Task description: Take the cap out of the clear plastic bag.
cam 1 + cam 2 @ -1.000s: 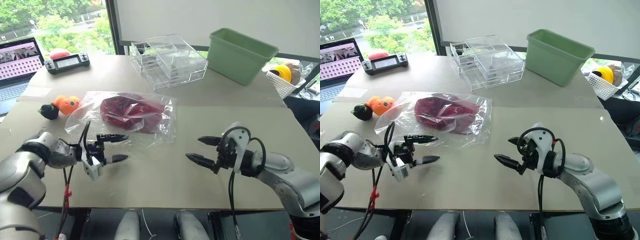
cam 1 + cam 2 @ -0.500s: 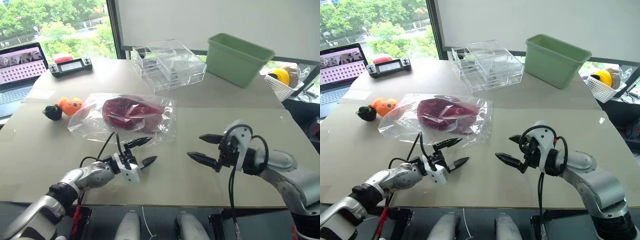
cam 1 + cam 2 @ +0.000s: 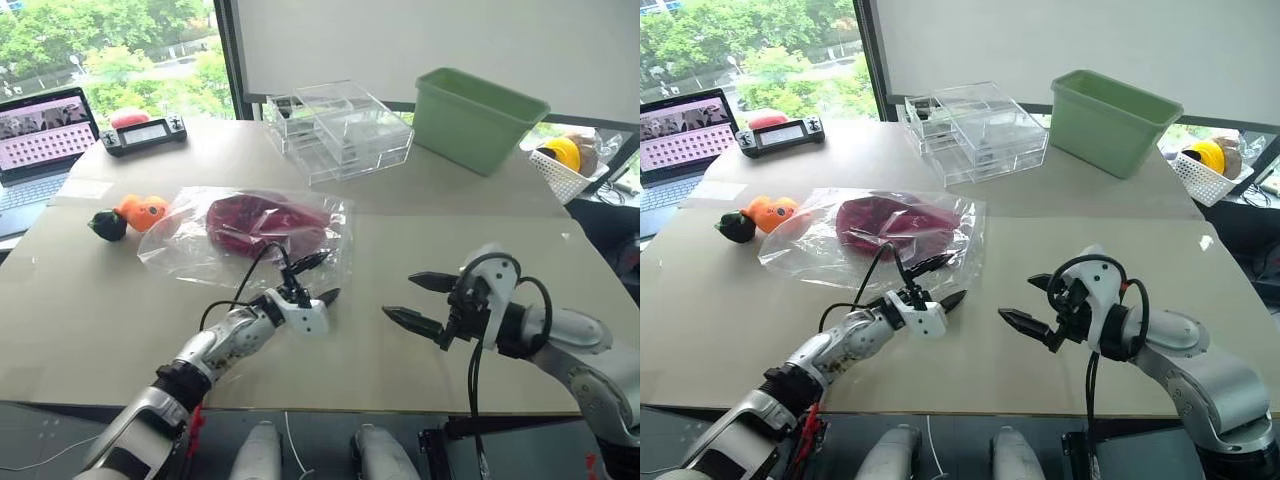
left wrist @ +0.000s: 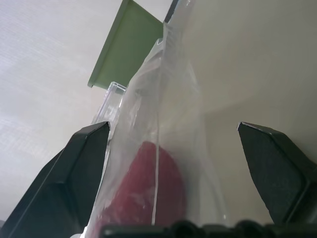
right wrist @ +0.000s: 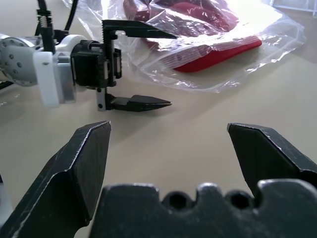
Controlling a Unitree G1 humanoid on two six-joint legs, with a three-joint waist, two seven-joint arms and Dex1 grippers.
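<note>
The dark red cap lies inside the clear plastic bag at the middle left of the table. My left gripper is open at the bag's near right corner. In the left wrist view the bag's edge rises between its fingers, with the cap behind the film. My right gripper hovers open over bare table to the right of the bag, holding nothing. The right wrist view looks across at the left gripper and the cap's brim.
A green bin and clear acrylic drawer boxes stand at the back. An orange plush toy lies left of the bag. A laptop and a controller sit far left, a white basket far right.
My left arm has swung right and forward from the table's left front to the bag's near right corner, still open. The right gripper has stayed put.
</note>
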